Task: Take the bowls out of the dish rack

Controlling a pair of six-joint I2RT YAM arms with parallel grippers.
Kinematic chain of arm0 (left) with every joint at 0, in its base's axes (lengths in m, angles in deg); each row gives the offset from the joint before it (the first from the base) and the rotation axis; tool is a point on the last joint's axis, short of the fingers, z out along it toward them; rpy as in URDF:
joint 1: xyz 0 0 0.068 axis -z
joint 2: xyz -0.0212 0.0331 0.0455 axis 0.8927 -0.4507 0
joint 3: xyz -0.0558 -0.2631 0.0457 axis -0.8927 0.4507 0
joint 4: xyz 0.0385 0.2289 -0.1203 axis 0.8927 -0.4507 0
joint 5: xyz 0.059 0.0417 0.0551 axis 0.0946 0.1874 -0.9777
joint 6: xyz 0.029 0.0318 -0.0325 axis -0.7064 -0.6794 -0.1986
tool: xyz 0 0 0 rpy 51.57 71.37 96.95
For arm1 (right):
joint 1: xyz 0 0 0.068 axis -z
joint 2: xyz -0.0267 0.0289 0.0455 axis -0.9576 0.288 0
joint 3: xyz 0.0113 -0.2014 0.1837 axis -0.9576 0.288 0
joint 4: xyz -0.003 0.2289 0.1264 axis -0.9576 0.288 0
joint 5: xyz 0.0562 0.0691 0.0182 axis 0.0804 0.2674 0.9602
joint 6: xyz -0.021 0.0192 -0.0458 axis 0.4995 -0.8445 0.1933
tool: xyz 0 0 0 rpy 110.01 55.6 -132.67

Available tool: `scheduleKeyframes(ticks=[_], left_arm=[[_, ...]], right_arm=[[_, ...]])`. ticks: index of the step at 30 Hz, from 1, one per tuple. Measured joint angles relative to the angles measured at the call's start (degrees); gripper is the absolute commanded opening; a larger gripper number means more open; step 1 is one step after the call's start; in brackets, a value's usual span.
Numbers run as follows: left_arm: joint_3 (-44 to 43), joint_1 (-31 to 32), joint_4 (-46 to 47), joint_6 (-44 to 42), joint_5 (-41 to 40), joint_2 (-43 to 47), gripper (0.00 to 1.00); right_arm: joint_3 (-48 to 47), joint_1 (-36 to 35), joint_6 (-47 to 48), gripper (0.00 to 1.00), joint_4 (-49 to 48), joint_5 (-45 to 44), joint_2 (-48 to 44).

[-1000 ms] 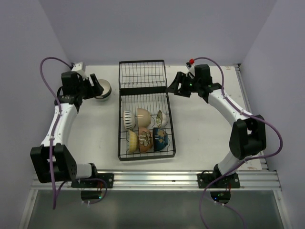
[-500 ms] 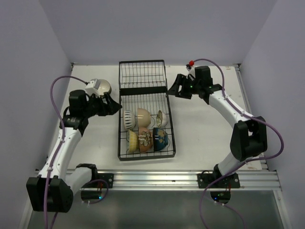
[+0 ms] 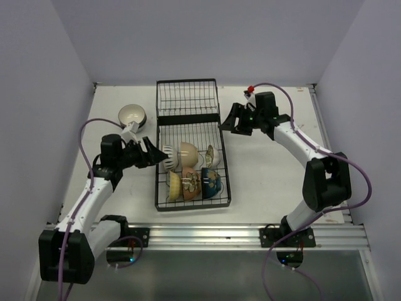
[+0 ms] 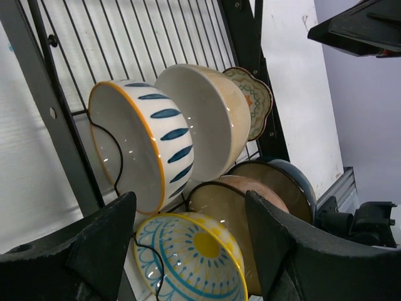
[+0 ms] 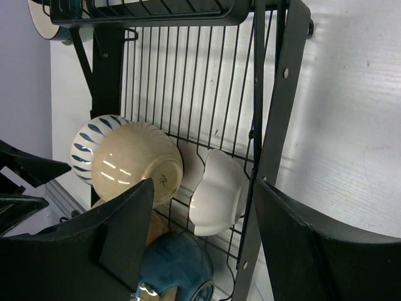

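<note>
The black wire dish rack [image 3: 187,116] lies in the middle of the table. Its near section holds several bowls on edge: blue-striped white [image 3: 167,157], cream [image 3: 188,151], scalloped white [image 3: 212,155], yellow [image 3: 175,185], pinkish brown [image 3: 190,183] and blue [image 3: 211,182]. My left gripper [image 3: 154,154] is open and empty at the rack's left side. In its wrist view the yellow bowl [image 4: 194,263] sits between the fingers, with the striped bowl [image 4: 141,144] above. My right gripper [image 3: 230,119] is open and empty at the rack's right rim, above the scalloped bowl [image 5: 219,191].
One bowl [image 3: 132,115] stands upright on the table left of the rack's far section. The far section holds no bowls. Walls close in on the left, back and right. A metal rail runs along the near edge [image 3: 207,233].
My left arm has left the bowl at the far left on the table and swung near and right to the rack's left side. My right gripper has barely moved.
</note>
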Motion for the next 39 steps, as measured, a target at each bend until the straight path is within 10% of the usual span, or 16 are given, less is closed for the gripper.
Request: scheduleKeyframes(ticks=[17,39], left_arm=[[3.1,4.6,13.6,6.2,-1.3,-10.1,0.61],[12.1,5.3,35.9,19.5,-1.8,-11.8,0.00]], right_arm=[[0.5,0.0,0.0,0.68,-0.6,0.0,0.0],[0.5,0.0,0.3,0.67,-0.4,0.0,0.0]])
